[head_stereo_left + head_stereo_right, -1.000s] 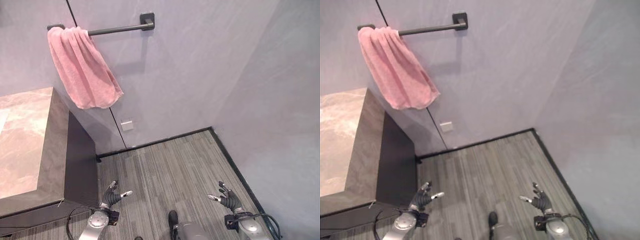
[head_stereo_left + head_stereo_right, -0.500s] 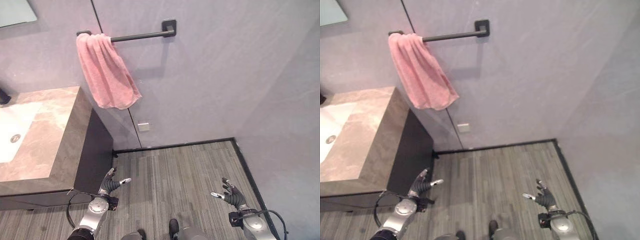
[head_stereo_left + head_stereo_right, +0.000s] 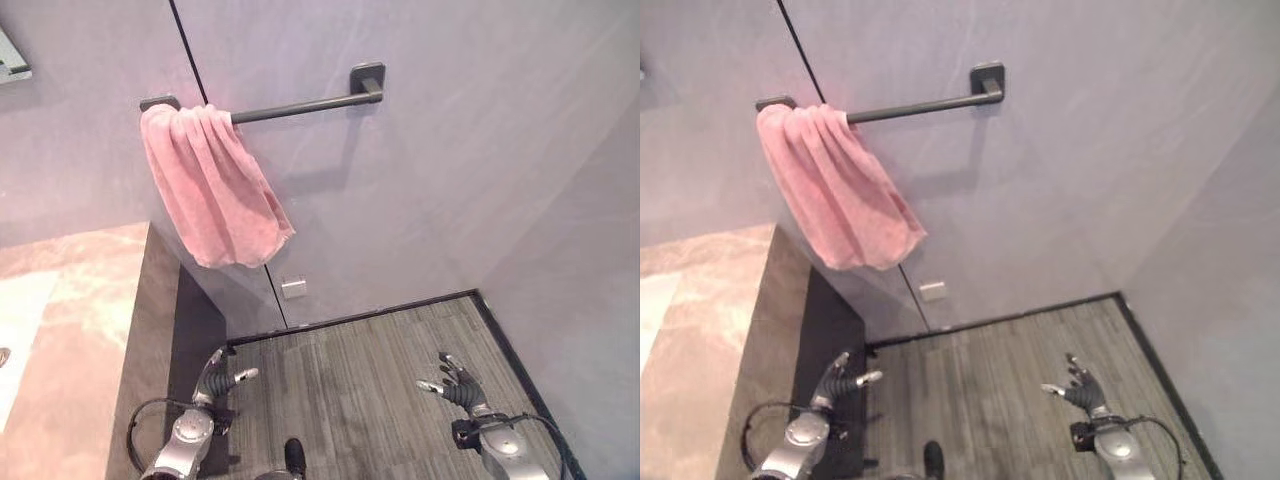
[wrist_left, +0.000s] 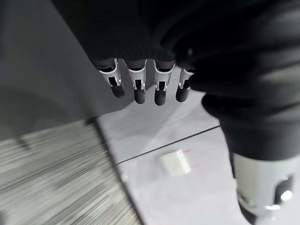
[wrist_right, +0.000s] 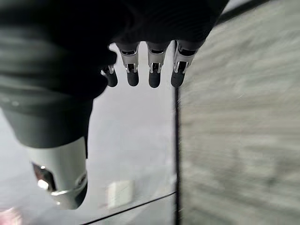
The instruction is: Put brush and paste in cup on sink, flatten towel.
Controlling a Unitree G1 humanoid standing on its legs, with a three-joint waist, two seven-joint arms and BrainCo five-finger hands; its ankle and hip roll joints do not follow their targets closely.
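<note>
A pink towel [image 3: 215, 190] hangs bunched at the left end of a dark wall rail [image 3: 300, 103], above the marble counter [image 3: 80, 340]. The counter's left side is cut off. Left hand [image 3: 218, 376] and right hand [image 3: 452, 381] hang over grey plank floor [image 3: 350, 390], fingers relaxed and empty.

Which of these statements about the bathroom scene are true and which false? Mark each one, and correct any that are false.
1. The pink towel hangs bunched at one end of the dark rail. True.
2. The left hand grips the towel. False: it hangs low by the floor, fingers open, holding nothing.
3. The right hand is open and empty. True.
4. The towel lies spread flat along the whole rail. False: most of the rail is bare.
5. A small white plate sits on the wall below the towel. True.
</note>
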